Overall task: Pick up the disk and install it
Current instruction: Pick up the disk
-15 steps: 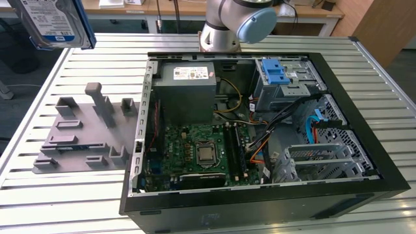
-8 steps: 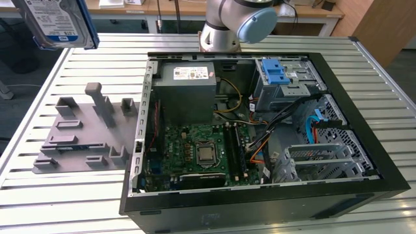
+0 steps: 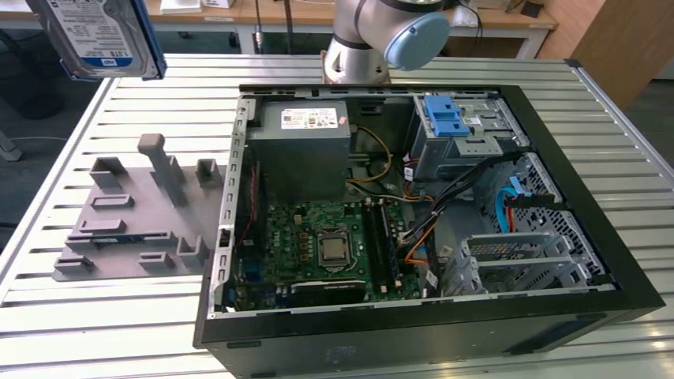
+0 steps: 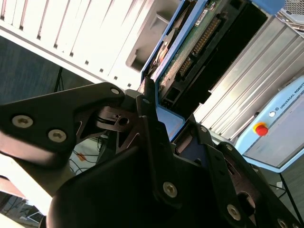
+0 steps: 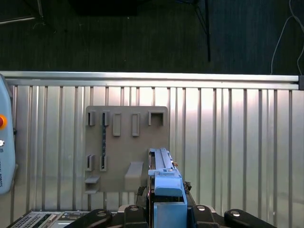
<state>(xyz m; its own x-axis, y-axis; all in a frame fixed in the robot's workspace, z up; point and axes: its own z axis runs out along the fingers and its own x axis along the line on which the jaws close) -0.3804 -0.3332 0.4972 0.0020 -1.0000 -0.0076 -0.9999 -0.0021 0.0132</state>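
The disk hangs high above the table at the exterior view's far left. It is silver-grey with a blue-and-white label and blue rails. In the second wrist view my gripper is shut on the disk; black fingers clamp its blue-railed end, and its circuit board and connector face the camera. The first wrist view looks down along the disk's edge, which sits above the grey holder plate.
An open black computer case lies on the slatted metal table, with the motherboard, power supply and a blue-latched drive cage inside. A grey holder plate lies beside the case. The arm's base stands behind.
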